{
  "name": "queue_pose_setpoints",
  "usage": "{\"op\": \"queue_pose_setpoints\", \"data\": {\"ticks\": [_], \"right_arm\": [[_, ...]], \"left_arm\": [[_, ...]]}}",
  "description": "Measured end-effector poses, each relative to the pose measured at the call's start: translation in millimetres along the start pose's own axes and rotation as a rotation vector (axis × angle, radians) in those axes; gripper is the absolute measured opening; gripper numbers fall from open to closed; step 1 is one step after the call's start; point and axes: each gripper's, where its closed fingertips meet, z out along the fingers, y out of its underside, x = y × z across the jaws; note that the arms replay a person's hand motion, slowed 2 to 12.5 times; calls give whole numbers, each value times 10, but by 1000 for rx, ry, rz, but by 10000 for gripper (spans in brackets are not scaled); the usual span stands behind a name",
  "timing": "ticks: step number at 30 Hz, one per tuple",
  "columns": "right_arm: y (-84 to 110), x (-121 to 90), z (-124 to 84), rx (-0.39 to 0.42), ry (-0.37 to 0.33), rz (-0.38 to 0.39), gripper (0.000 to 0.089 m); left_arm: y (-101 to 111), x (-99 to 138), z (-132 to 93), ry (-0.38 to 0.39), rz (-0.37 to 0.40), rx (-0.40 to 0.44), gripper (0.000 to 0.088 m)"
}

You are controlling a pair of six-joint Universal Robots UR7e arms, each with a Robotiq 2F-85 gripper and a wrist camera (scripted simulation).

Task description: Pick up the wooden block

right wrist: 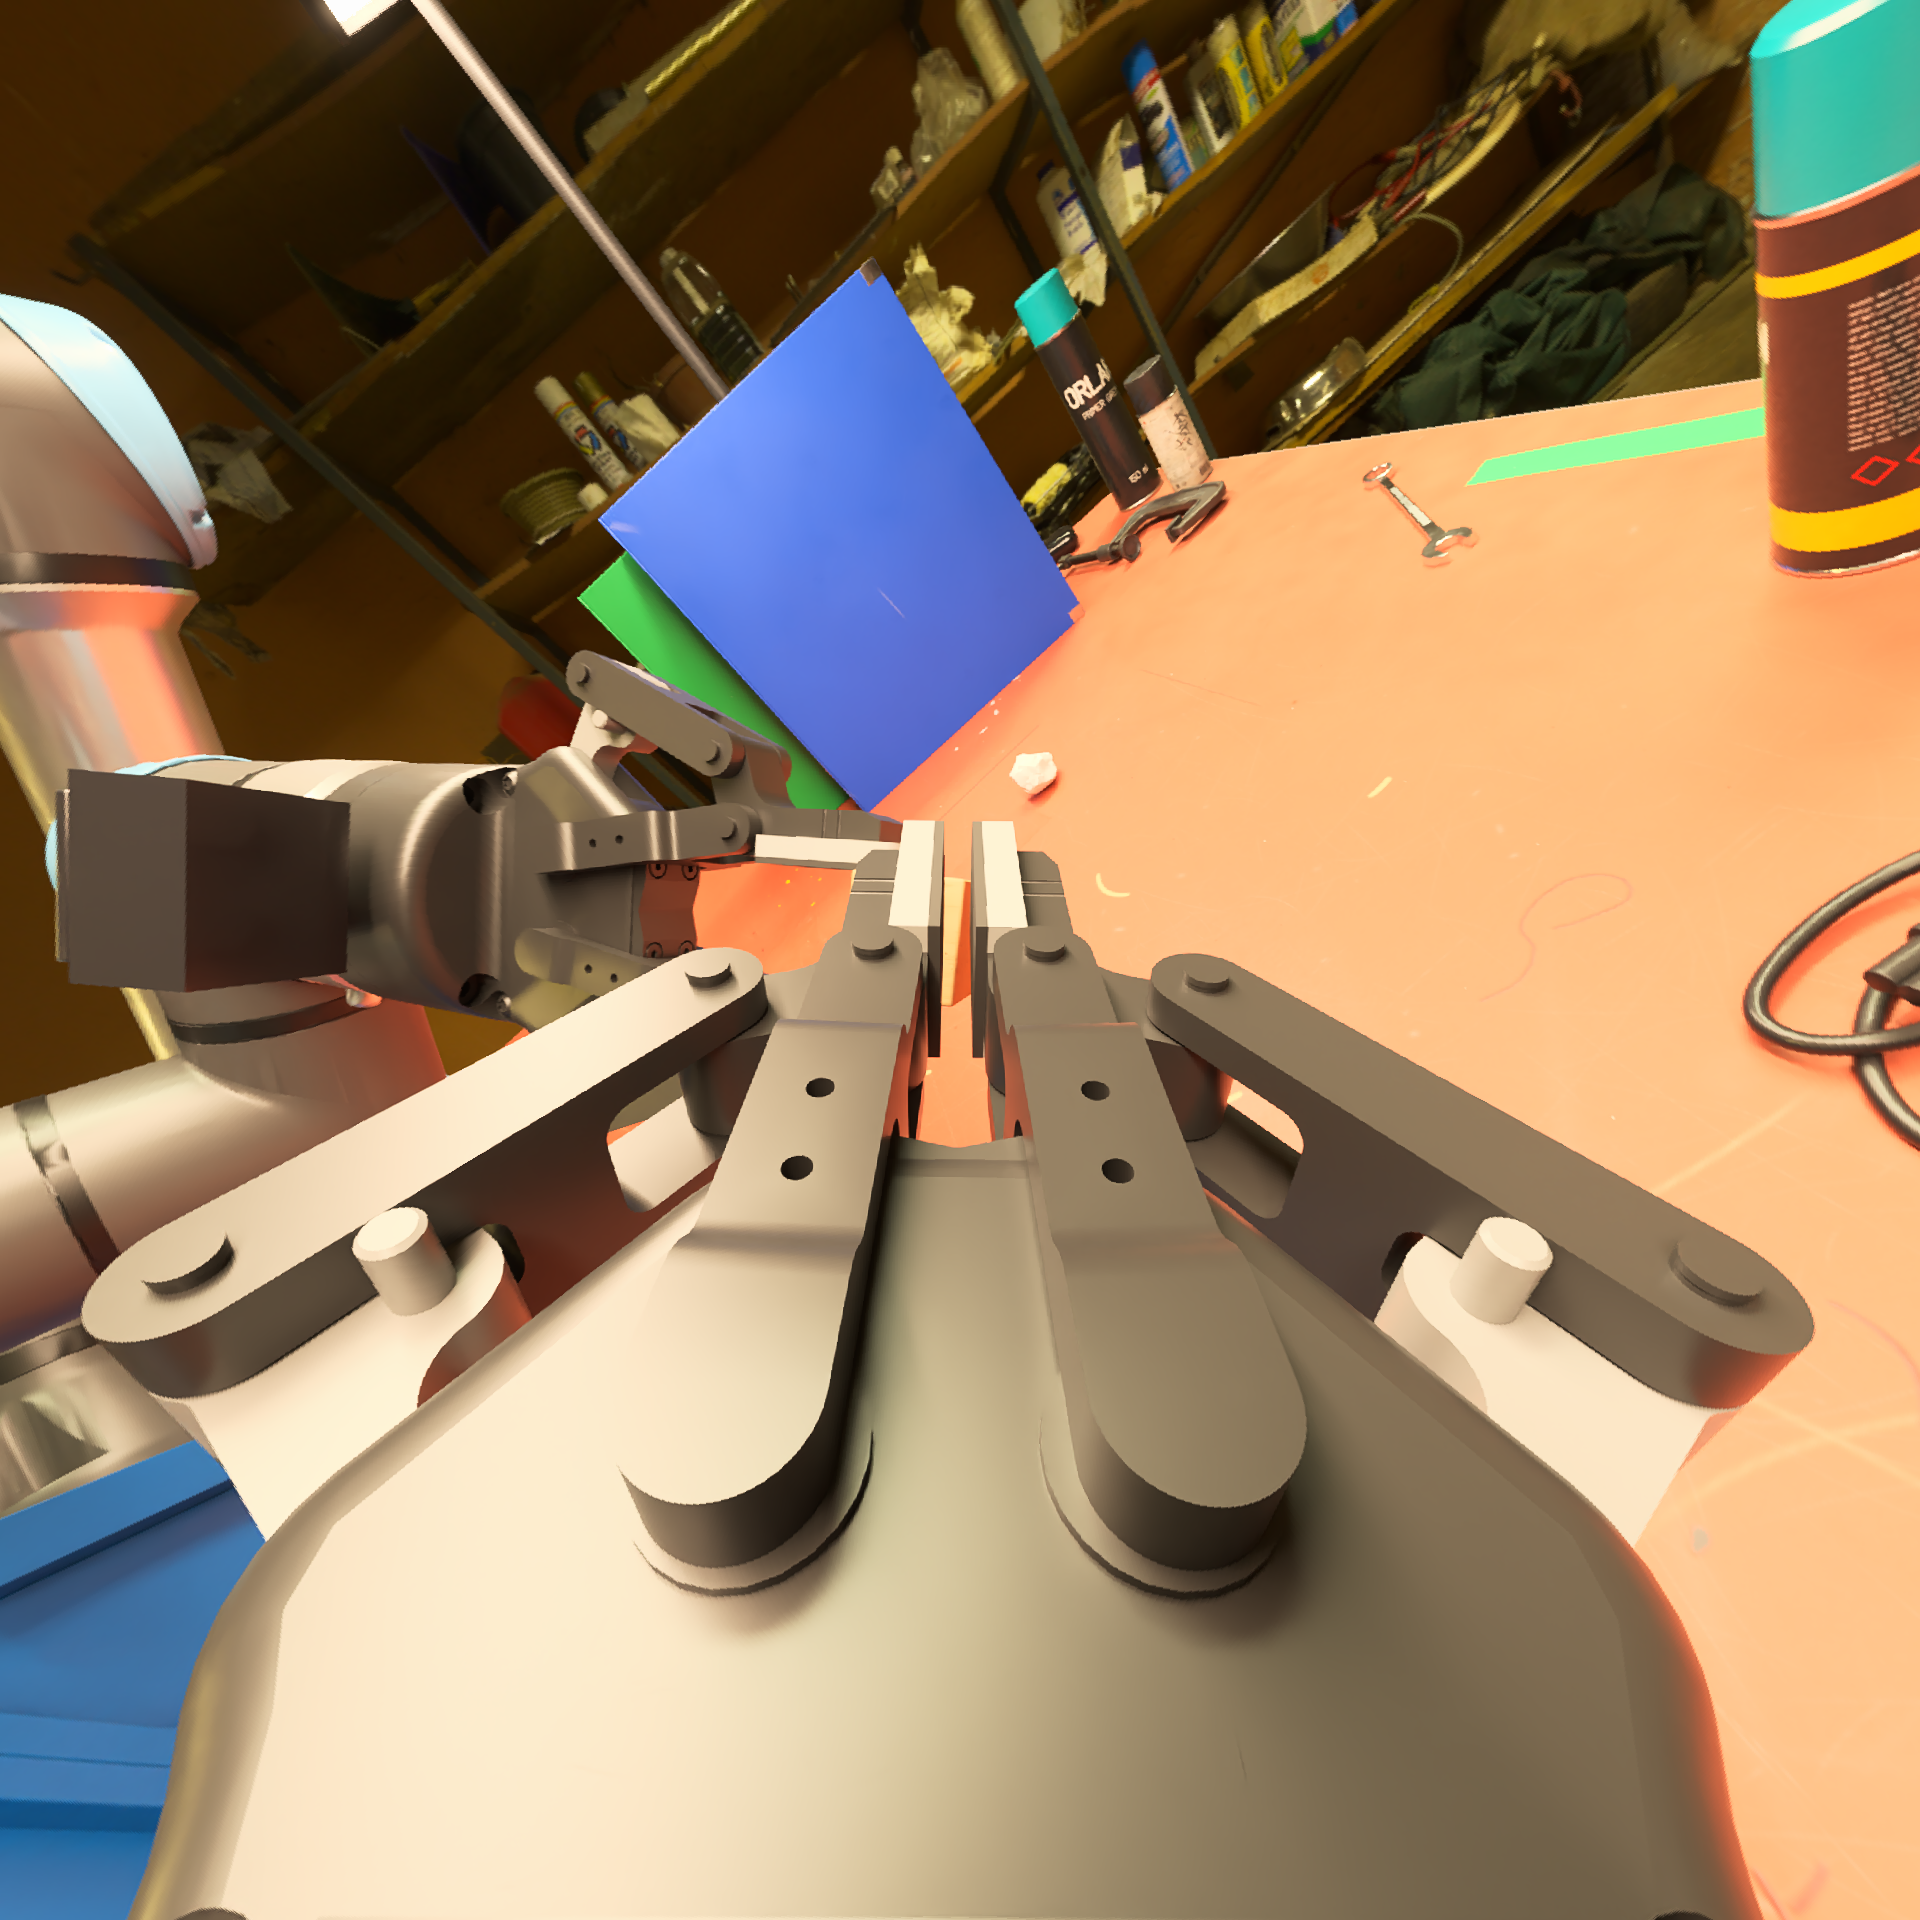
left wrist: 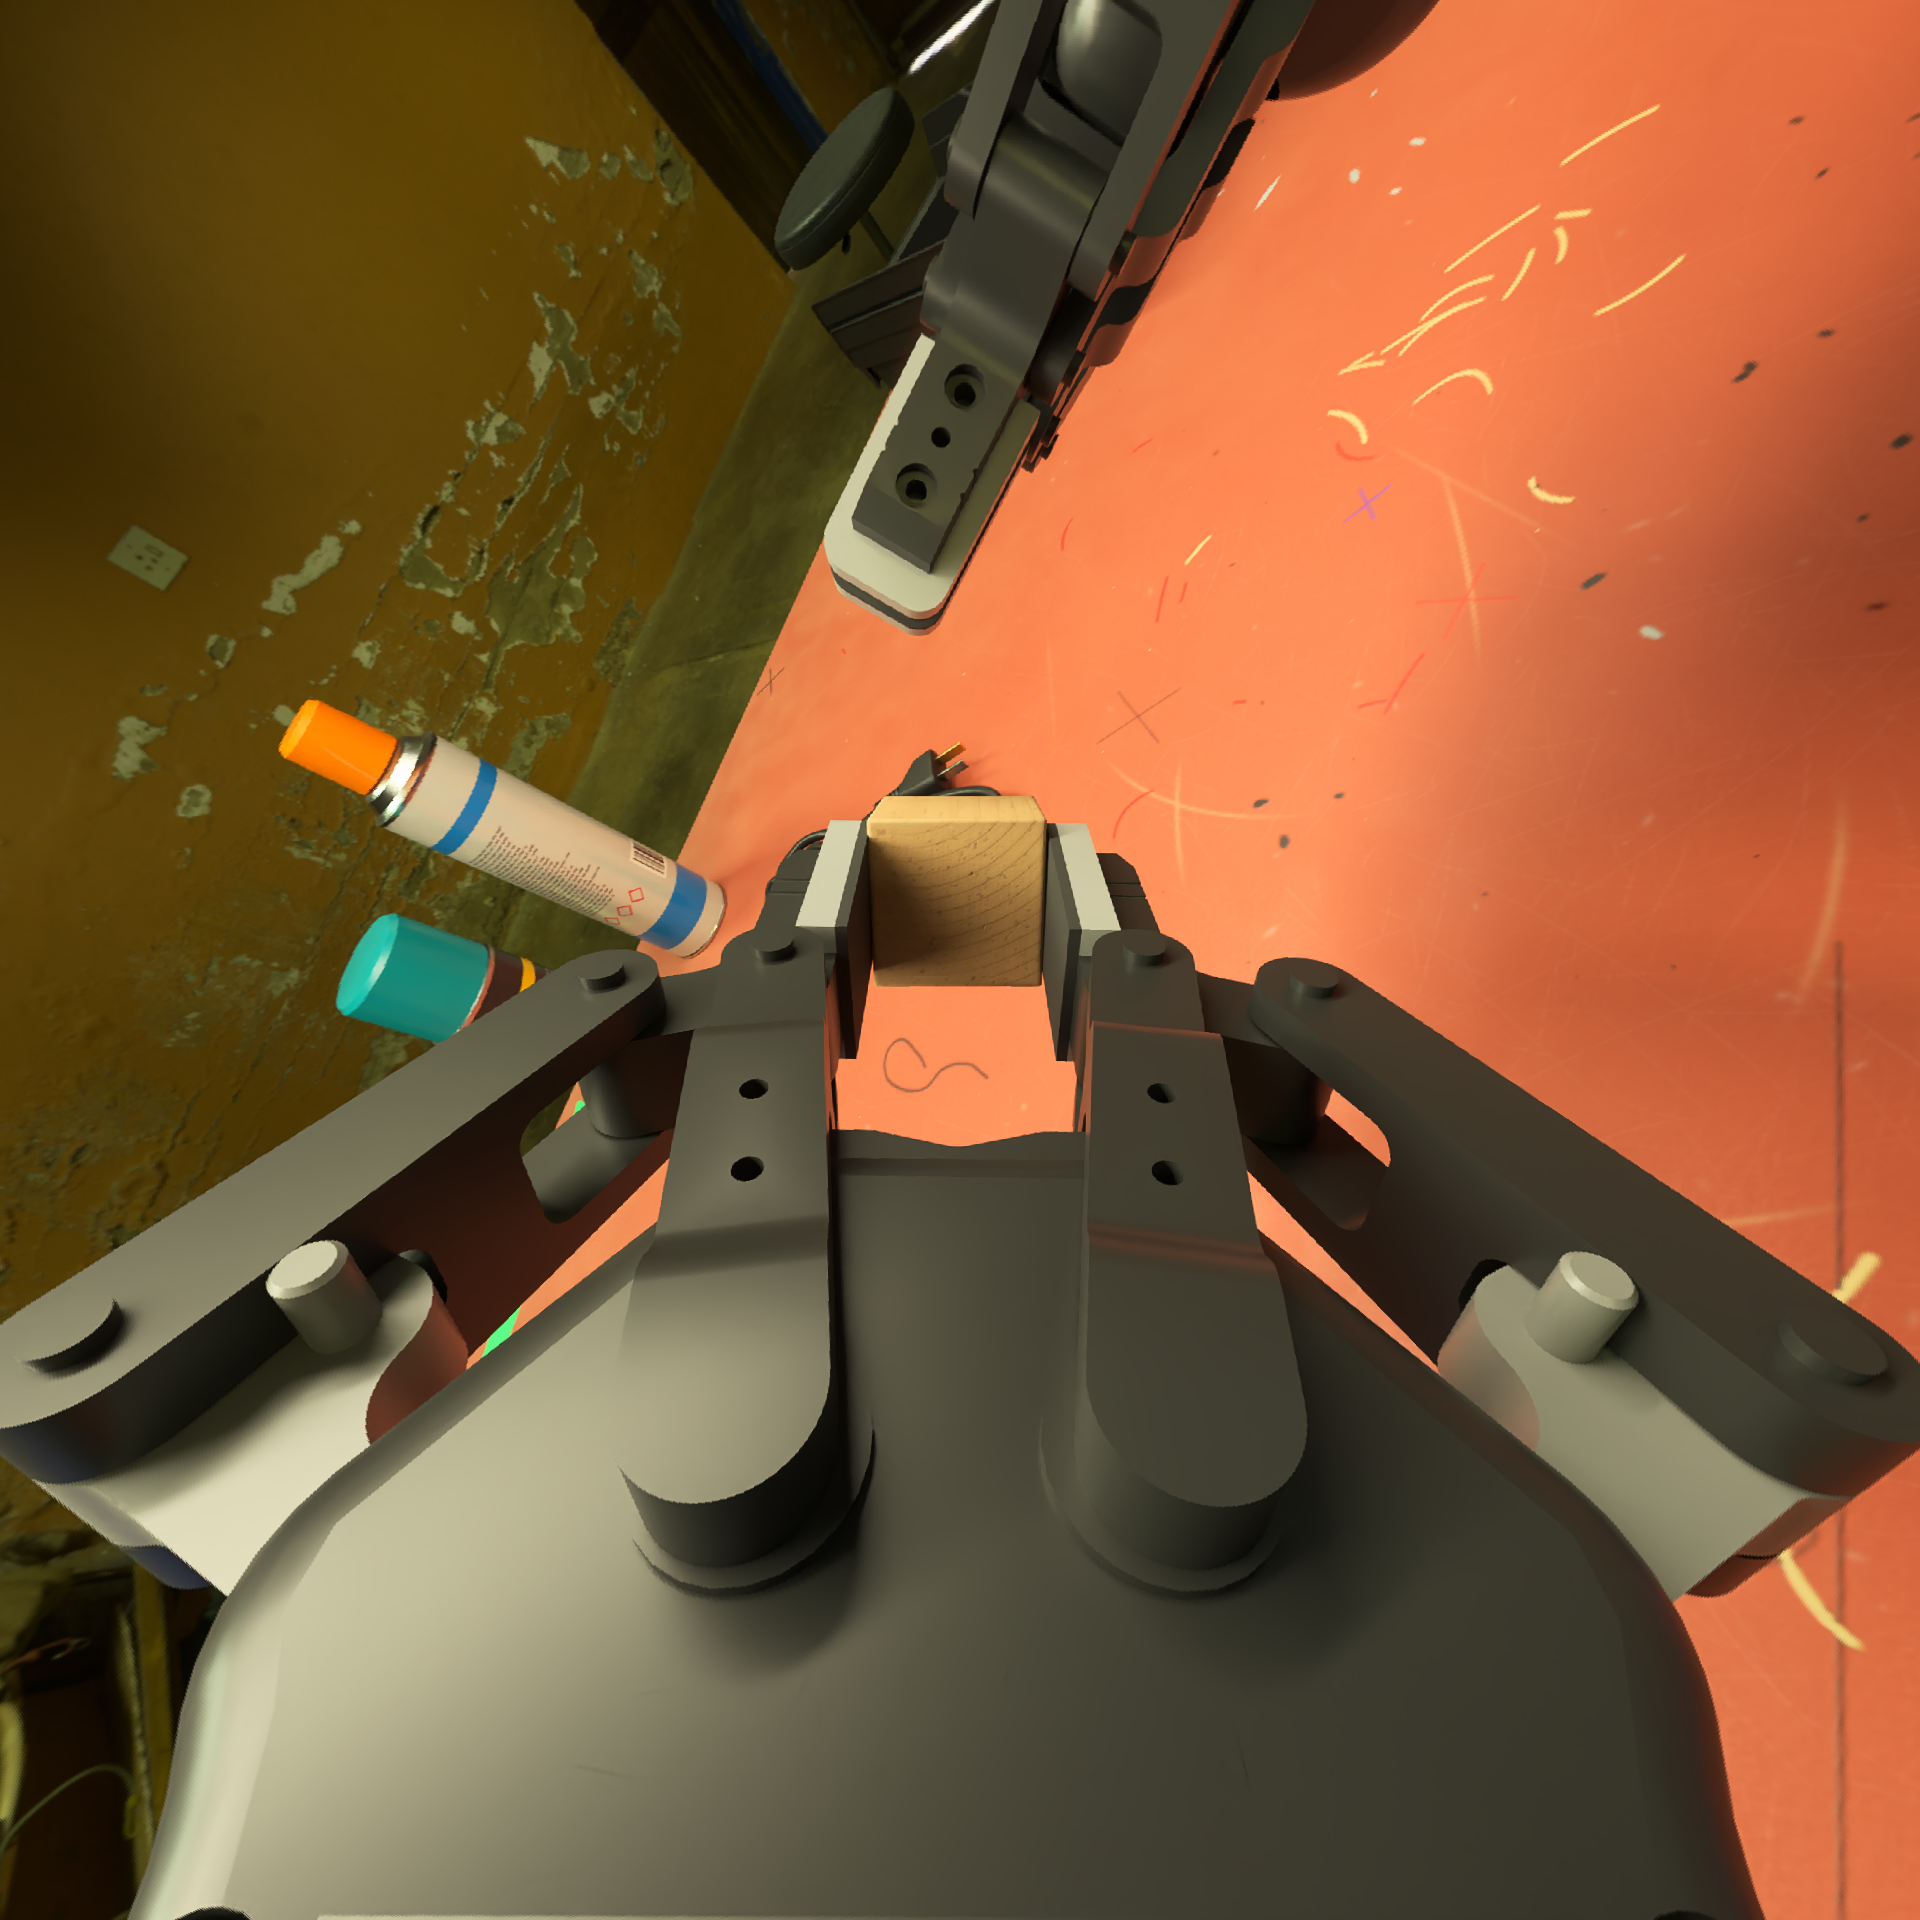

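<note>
The wooden block [left wrist: 956, 894] is a light tan cube clamped between the pads of my left gripper [left wrist: 956, 862], which is shut on it over the orange table [left wrist: 1455, 831]. My right gripper [right wrist: 958, 842] is shut and empty, its pads almost touching. A sliver of the block [right wrist: 956, 935] shows through the narrow gap between them. The left gripper [right wrist: 821, 894] reaches in from the left in the right wrist view. The right gripper [left wrist: 904, 582] hangs a little beyond the block in the left wrist view.
A white spray can with an orange cap [left wrist: 499, 821] and a teal-capped can [left wrist: 416, 977] stand near the table edge. A black cable [right wrist: 1849, 997], a wrench [right wrist: 1418, 514], a clamp [right wrist: 1164, 520] and a blue panel [right wrist: 831, 540] are on the table.
</note>
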Motion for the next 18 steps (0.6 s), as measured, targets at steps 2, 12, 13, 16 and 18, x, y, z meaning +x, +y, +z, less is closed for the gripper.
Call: {"op": "queue_pose_setpoints", "data": {"ticks": [2,12,13,16,18], "right_arm": [[7,13,-28,-1,16,0,41],[52,29,-171,-1,63,-7,33],[47,41,-195,2,72,-9,32],[28,79,-270,12,104,-17,29],[16,106,-326,16,123,-26,28]], "left_arm": [[-21,29,-13,9,-12,10,285],[-170,148,-141,63,-102,96,285],[-184,152,-161,66,-116,106,285],[-212,160,-217,75,-160,129,285],[-202,166,-248,82,-195,130,285]]}}
